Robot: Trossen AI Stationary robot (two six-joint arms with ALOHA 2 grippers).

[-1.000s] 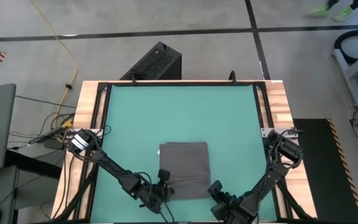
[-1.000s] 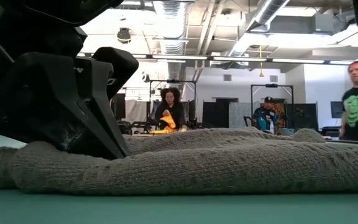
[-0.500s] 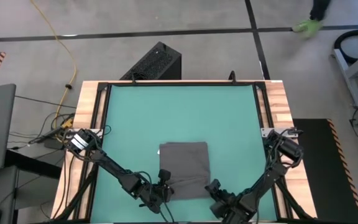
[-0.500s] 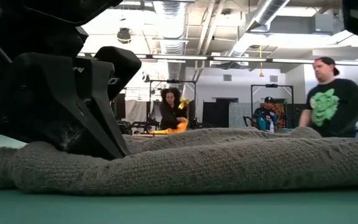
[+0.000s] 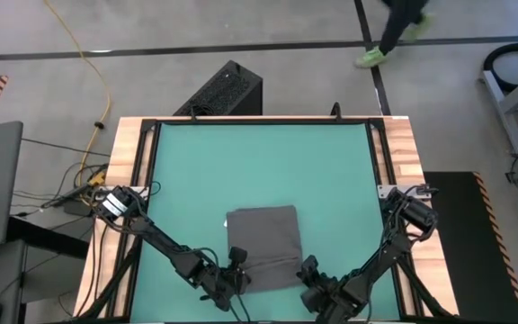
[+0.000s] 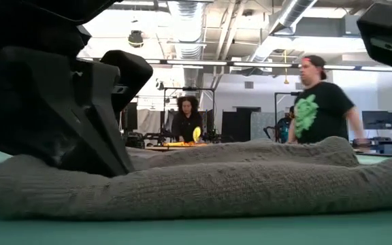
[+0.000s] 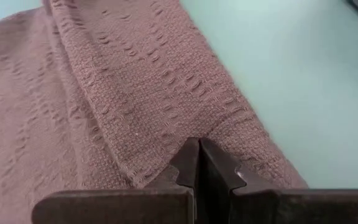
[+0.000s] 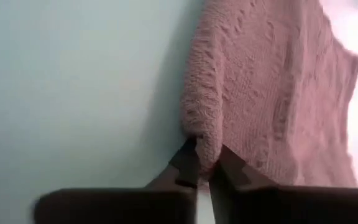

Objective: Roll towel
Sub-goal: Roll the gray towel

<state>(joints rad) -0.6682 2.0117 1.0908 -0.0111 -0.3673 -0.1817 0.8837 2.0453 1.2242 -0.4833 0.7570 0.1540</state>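
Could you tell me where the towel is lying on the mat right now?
In the high view the towel lies on the green mat's near-centre edge, pinched between left gripper and right gripper.

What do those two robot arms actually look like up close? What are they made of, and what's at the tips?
Both are slim, black, jointed arms with chunky dark housings. The left arm's base carries a white label and loose black cables; the right arm's base is a rounded dark cylinder. Each ends in an end effector of two flat, dark, wedge-shaped fingers: the left end effector and the right end effector.
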